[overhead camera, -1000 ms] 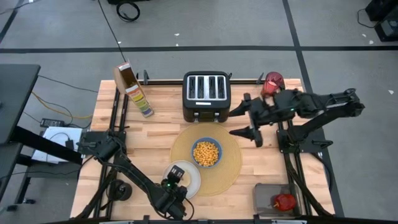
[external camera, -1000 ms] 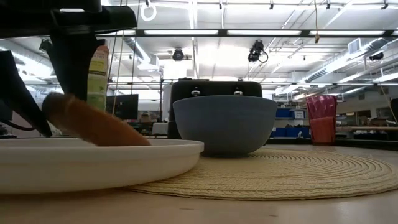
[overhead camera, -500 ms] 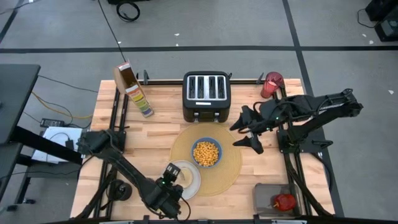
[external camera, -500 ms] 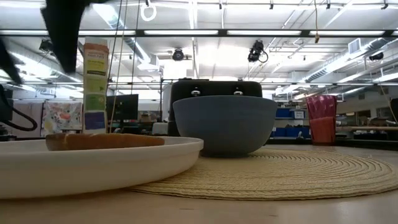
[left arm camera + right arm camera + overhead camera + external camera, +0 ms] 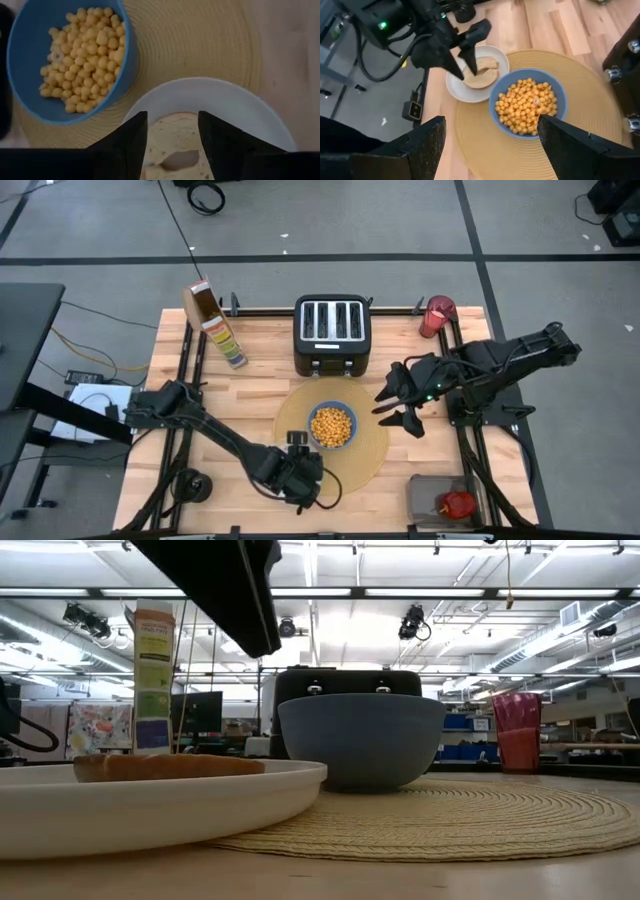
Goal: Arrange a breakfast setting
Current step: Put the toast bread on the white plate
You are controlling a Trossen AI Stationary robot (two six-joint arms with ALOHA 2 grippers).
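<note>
The round tan placemat [image 5: 365,450] carries the blue bowl [image 5: 332,426], which is full of yellow cereal. The white plate [image 5: 250,107] rests partly on the mat's near left edge, with a toast slice [image 5: 175,145] lying flat on it. My left gripper [image 5: 303,478] hovers open above the plate, one finger on each side of the toast and clear of it. My right gripper [image 5: 395,408] hangs open over the mat's right edge. The red cup [image 5: 437,315] stands at the far right corner. The red apple [image 5: 458,503] lies in a grey tray. The spoon is out of view.
The black toaster [image 5: 332,335] stands just beyond the mat. The cereal box [image 5: 213,323] stands at the far left. The grey tray [image 5: 430,498] sits at the near right edge. Bare wood lies to the left of the mat.
My left gripper has let go of the toast, risen and moved a little toward the table's right edge. The toast was tilted with one end on the plate and now lies flat. My right gripper has moved from near the toaster toward the near edge.
</note>
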